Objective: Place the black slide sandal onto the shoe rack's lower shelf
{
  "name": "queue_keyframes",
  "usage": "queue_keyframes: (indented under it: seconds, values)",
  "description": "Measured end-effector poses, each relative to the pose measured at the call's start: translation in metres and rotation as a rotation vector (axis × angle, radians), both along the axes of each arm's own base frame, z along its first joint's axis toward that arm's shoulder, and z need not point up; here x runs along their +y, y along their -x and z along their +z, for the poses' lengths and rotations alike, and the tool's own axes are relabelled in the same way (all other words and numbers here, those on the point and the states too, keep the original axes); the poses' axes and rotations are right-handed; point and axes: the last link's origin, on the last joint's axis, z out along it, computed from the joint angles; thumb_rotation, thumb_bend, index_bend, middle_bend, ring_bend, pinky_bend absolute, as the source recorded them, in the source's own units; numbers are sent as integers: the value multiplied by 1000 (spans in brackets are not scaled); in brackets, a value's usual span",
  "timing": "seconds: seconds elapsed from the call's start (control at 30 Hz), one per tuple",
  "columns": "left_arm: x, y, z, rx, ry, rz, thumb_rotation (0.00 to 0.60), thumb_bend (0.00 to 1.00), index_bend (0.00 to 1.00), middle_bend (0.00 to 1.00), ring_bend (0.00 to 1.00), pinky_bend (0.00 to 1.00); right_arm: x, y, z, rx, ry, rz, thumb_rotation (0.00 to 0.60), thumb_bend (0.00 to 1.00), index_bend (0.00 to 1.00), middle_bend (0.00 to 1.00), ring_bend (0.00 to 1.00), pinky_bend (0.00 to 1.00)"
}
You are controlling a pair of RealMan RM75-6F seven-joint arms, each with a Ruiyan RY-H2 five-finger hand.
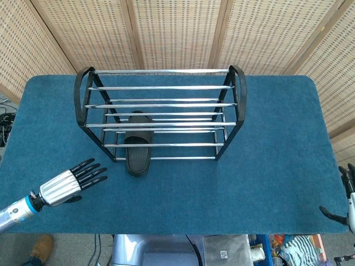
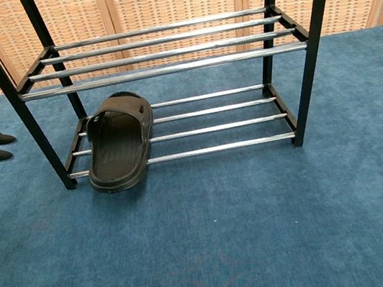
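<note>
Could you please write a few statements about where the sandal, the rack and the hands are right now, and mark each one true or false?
1. The black slide sandal lies on the shoe rack's lower shelf, heel end overhanging the front bar. True.
2. The left hand holds the sandal. False: it holds nothing, fingers spread, over the blue table apart from the sandal.
3. The sandal sits at the rack's left end. True.
4. A second shoe rests on the upper shelf. False: its bars are bare.
5. The right hand touches the rack. False: it is at the table's far right edge.
</note>
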Motion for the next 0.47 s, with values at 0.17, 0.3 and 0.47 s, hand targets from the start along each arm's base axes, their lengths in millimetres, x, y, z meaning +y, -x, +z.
queue_keyframes:
  seconds: [0.17,0.3,0.47]
  values:
    - [-19,3,22,-33,-134,341,600,66,0,0,0,0,3,-2,0,-3,-9,18,600,0,0,0,0,0]
    - [-25,14,43,-40,-345,591,600,66,0,0,0,0,4,-4,-1,-3,-18,29,600,0,0,0,0,0]
    - [-30,11,58,-99,-560,718,600,67,0,0,0,0,5,-5,-2,-4,-23,37,600,0,0,0,0,0]
